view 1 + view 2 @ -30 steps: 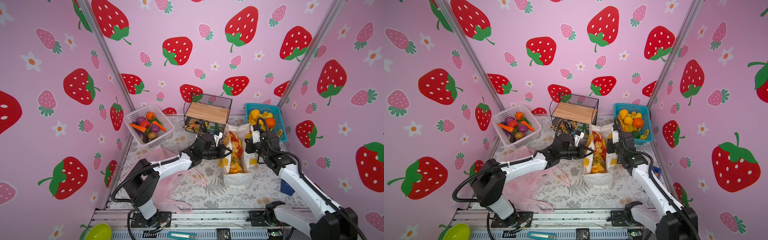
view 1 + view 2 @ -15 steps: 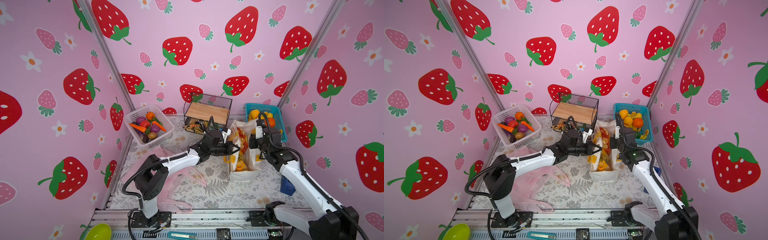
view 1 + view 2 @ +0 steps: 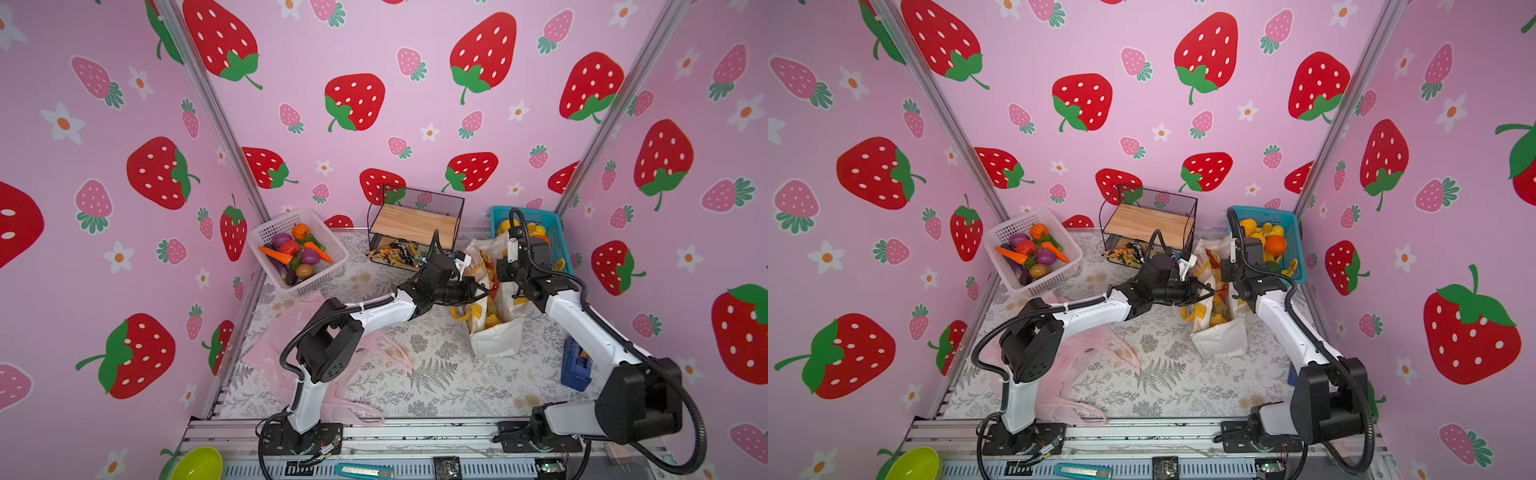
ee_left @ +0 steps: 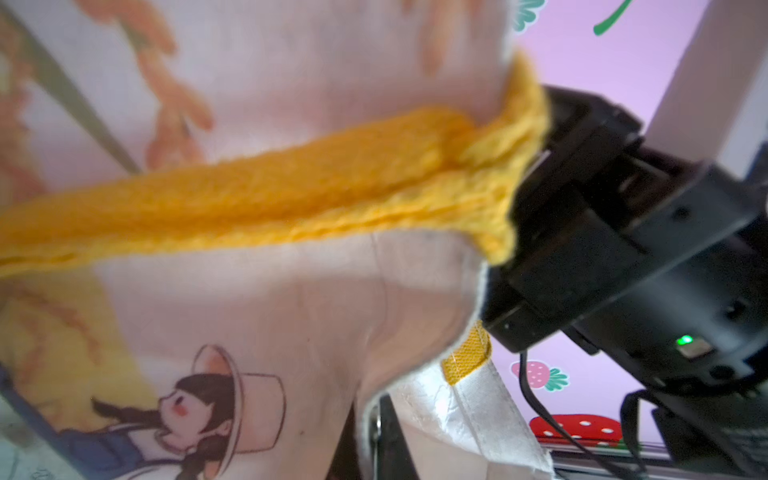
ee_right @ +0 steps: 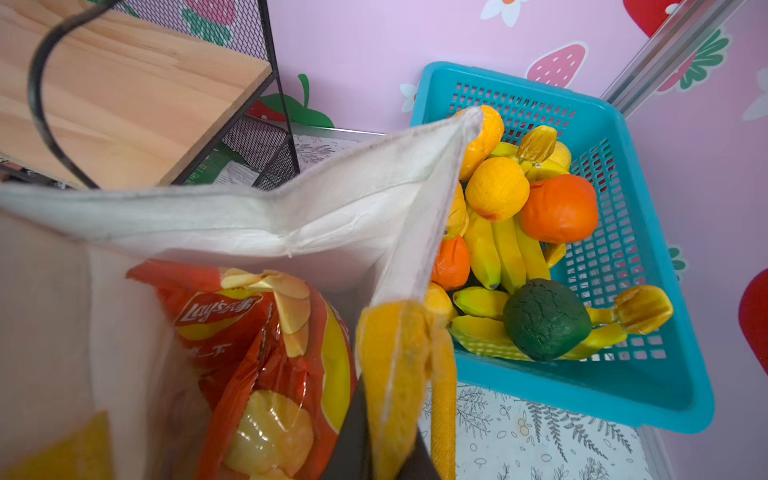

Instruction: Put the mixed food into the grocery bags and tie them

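**Two grippers at the tote's mouth**

Both arms meet at the white canvas tote [image 3: 496,338]. It stands upright on the floral table cover [image 3: 436,374], right of centre, just in front of the blue lattice basket [image 3: 555,232] of fruit [image 5: 498,191].

Right gripper [image 5: 388,432]: clenched on the yellow handle [image 4: 291,187] at the tote's rim. In the right wrist view the strap and rim edge sit pinched between the dark fingers [image 5: 353,440]. In the left wrist view the tote's other handle stretches across its printed side, in front of those jaws.

Left gripper [image 3: 478,291]: tips at the opposite rim of the tote in both top views, touching the fabric. They are clamped on it. Its own wrist view shows the tote's printed side close and partly blurred.

Contents: a red-orange Lay's chip packet [image 5: 257,332] stands inside the open tote. More yellow-orange shows beside it, too cropped to name.

Toy vegetables [image 3: 295,253] (carrots, a tomato, purple and brown pieces) lie in the white lattice basket [image 3: 318,278] at the back left corner, well apart from the tote.

The pink plastic bag [image 3: 270,361] lies flat and crumpled on the table cover under the left arm's elbow.

The wire-mesh rack with a wooden shelf [image 3: 415,224] stands at the back, between the two baskets. Dark and yellow packets [image 3: 395,253] lie beneath the shelf.
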Action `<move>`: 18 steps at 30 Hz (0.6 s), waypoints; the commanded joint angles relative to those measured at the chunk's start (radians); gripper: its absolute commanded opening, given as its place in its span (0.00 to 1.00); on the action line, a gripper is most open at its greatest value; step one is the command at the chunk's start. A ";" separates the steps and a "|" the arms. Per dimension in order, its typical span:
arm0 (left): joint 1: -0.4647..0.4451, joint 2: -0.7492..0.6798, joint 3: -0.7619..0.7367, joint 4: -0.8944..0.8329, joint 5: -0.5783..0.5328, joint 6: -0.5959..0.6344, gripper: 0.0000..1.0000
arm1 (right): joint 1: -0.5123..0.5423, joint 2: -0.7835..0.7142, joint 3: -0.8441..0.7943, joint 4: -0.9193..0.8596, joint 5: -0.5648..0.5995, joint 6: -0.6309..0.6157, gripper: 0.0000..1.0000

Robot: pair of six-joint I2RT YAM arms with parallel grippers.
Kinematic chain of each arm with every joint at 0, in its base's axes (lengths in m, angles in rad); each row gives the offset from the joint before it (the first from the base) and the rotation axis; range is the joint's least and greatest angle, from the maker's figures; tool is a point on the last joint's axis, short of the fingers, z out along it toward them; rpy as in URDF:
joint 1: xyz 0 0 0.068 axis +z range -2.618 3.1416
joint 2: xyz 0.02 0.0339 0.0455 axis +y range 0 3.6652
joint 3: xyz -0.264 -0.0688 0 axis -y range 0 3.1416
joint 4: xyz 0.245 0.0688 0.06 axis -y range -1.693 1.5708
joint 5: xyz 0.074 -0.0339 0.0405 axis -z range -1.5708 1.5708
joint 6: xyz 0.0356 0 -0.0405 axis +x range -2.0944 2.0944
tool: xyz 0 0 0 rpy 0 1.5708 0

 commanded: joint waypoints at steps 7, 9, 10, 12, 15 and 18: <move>0.038 -0.014 0.033 -0.064 0.006 0.050 0.38 | -0.017 0.022 0.061 0.067 0.090 -0.062 0.11; 0.047 -0.035 0.013 -0.072 0.002 0.070 0.45 | -0.028 0.022 0.067 0.060 0.095 -0.067 0.12; 0.050 -0.045 0.004 -0.074 0.000 0.080 0.47 | -0.031 0.021 0.069 0.057 0.091 -0.067 0.13; 0.056 -0.072 -0.018 -0.082 0.000 0.101 0.52 | -0.033 0.018 0.072 0.053 0.081 -0.067 0.16; 0.069 -0.126 -0.063 -0.094 -0.005 0.141 0.59 | -0.033 0.015 0.080 0.041 0.082 -0.079 0.26; 0.080 -0.196 -0.119 -0.117 -0.028 0.199 0.70 | -0.033 0.004 0.095 0.023 0.096 -0.084 0.42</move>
